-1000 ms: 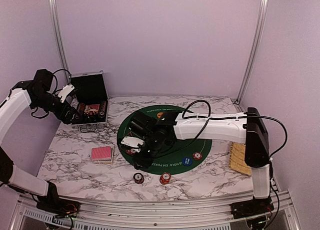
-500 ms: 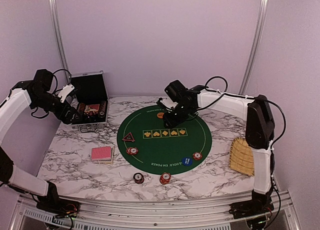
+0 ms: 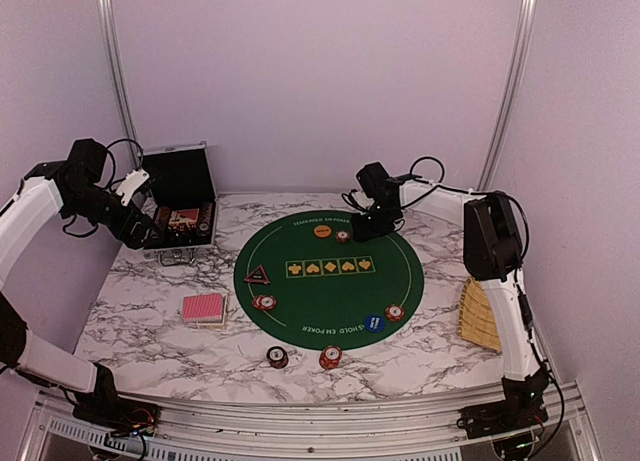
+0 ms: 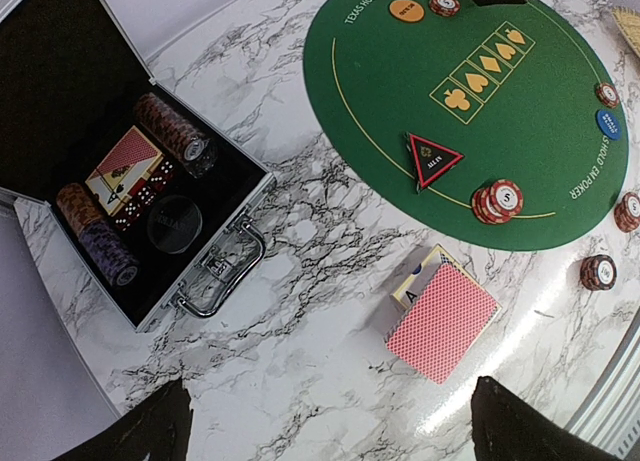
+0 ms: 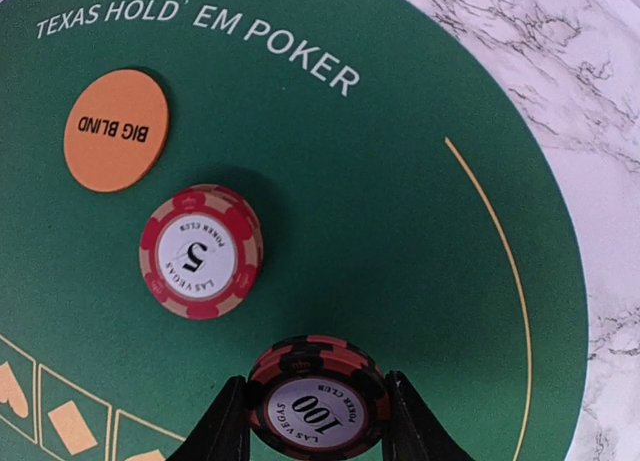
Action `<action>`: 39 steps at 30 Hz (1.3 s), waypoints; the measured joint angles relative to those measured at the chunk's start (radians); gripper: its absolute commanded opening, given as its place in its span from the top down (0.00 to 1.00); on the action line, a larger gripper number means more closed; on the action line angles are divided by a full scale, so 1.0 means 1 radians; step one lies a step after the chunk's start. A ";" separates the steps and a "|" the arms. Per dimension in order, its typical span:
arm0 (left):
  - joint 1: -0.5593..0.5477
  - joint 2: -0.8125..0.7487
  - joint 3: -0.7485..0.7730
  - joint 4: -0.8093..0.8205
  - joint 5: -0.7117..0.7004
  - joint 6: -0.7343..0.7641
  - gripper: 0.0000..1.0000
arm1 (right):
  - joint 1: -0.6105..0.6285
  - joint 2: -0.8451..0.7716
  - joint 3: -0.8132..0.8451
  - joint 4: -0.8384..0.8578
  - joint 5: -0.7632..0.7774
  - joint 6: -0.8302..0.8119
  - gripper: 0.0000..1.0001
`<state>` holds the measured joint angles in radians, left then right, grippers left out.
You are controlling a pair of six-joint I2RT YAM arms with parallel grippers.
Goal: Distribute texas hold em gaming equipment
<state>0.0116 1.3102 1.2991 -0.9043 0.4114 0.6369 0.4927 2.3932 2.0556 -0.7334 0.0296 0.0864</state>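
Observation:
My right gripper [image 3: 362, 231] [image 5: 318, 421] is shut on a dark-and-red chip stack marked 100 [image 5: 318, 401], low over the far part of the green mat [image 5: 400, 231]. Just left of it lie a red 5 chip stack [image 5: 200, 251] [image 3: 342, 235] and the orange big-blind button [image 5: 115, 130] [image 3: 322, 231]. The triangular marker [image 3: 257, 275] [image 4: 432, 158] and another red stack [image 3: 264, 302] sit at the mat's left. The red-backed cards [image 3: 204, 308] [image 4: 442, 321] lie on the marble. My left gripper [image 3: 135, 193] [image 4: 330, 431] is open and empty, high beside the case.
The open black case [image 3: 180, 181] [image 4: 50, 81] at the back left holds chip rolls, cards and dice. A blue button [image 3: 374, 323] and a red chip [image 3: 395, 312] lie near the mat's front; two chips [image 3: 277, 357] [image 3: 331, 357] lie off it. The wicker tray [image 3: 480, 316] is at the right.
My right arm has swung from the mat's near left, by the red stack, back to the far side next to the orange button. The left arm has not moved.

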 measured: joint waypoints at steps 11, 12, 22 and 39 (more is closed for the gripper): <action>0.000 0.026 0.014 -0.002 0.000 0.000 0.01 | -0.031 0.076 0.042 0.017 -0.004 0.000 0.99; 0.000 0.028 0.014 -0.002 0.000 0.000 0.01 | -0.031 0.076 0.043 0.019 -0.005 0.000 0.98; 0.000 0.039 0.026 -0.003 0.000 0.000 0.01 | -0.037 0.090 0.060 0.042 -0.004 -0.001 0.64; 0.000 0.040 0.028 -0.003 0.007 -0.001 0.01 | -0.029 0.060 0.073 0.027 0.005 -0.011 0.50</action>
<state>0.0116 1.3499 1.3270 -0.9073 0.4183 0.6361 0.4633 2.4535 2.1288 -0.7067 0.0345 0.0757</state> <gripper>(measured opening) 0.989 0.493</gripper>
